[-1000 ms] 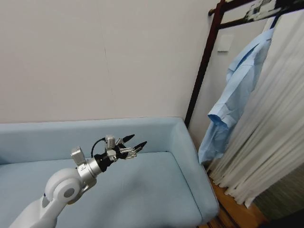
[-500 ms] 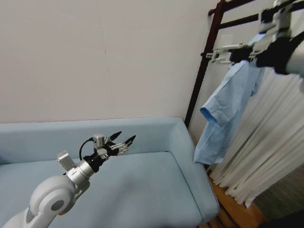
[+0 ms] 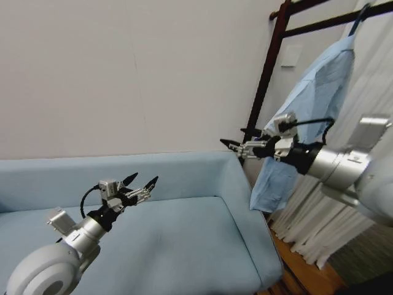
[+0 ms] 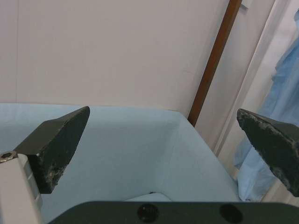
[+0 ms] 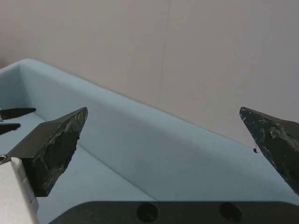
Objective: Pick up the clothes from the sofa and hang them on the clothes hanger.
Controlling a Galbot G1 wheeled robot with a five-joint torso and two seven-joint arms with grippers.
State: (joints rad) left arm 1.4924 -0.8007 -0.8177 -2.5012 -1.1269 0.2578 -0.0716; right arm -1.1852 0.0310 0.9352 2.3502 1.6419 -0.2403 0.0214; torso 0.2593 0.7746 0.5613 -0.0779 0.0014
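On the dark wooden clothes rack (image 3: 270,67), pale blue shirt (image 3: 319,86) hangs. Right tool (image 3: 233,137) just beside its hem, spread wide, empty. Left tool (image 3: 142,180) above light blue fabric sofa (image 3: 184,246), spread wide, empty.

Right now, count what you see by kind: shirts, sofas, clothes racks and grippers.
Blue shirt: 1
Sofa: 1
Clothes rack: 1
Grippers: 2, the left gripper and the right gripper
Total: 5
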